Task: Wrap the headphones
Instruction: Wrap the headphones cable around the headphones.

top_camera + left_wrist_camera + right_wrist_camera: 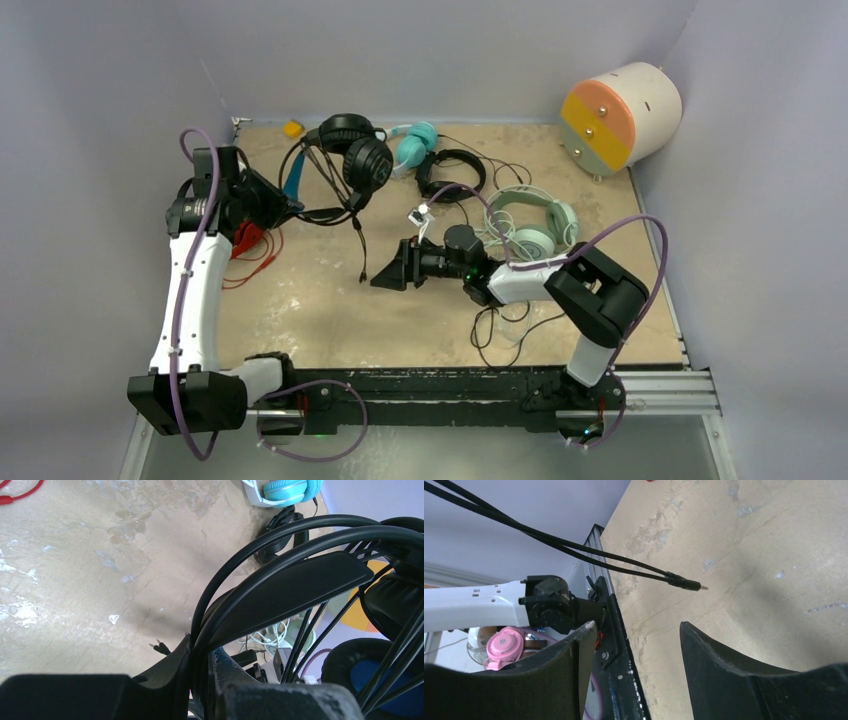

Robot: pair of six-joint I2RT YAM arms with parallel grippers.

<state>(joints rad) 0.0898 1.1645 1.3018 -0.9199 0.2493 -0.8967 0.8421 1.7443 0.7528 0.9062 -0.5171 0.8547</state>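
My left gripper (288, 207) is shut on the headband (300, 580) of the black headphones with the blue inner band (350, 152) and holds them at the table's far left. Their ear cup with blue lining (370, 675) hangs at the right of the left wrist view. Their thin black cable (357, 235) trails down to a plug (362, 277). My right gripper (388, 270) is open and empty just right of that plug. In the right wrist view the plug (684, 584) hangs above and beyond the open gripper (638, 627).
Red headphones (250, 240) lie under my left arm. A teal headset (415, 145), a small black headset (450, 175) and a mint-green headset (535, 225) lie at the back and right. A cream drum with an orange face (620, 115) stands far right. A small yellow object (292, 128) lies by the back wall.
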